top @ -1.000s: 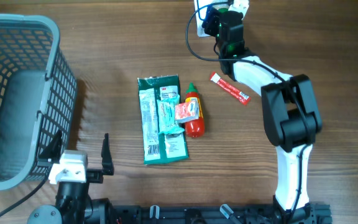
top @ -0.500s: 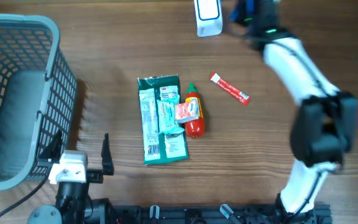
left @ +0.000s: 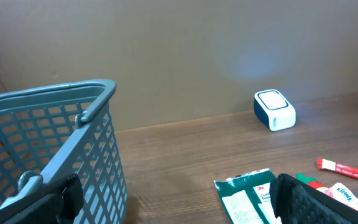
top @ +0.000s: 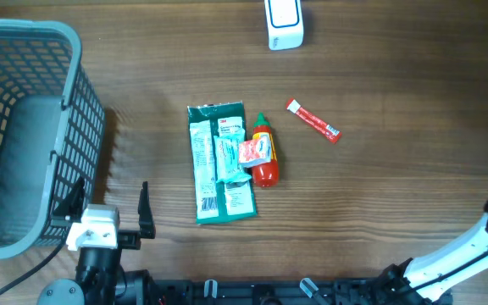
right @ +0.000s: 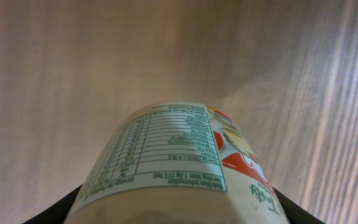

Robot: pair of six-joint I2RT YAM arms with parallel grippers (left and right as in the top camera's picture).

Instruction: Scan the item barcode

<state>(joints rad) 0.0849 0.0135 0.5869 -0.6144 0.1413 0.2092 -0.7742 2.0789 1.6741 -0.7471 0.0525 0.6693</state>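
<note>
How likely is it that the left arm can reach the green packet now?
Probably yes. The left claw stands open and empty, nothing lies between it and the green packet, and the basket sits on the other side.

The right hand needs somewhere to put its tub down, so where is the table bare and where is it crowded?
Bare wood for the tub: the right side, right of the red sachet and below the scanner; also the strip between the basket and the green packet. Crowded: the middle, where the packet, the sauce bottle and sachet lie close together.
</note>
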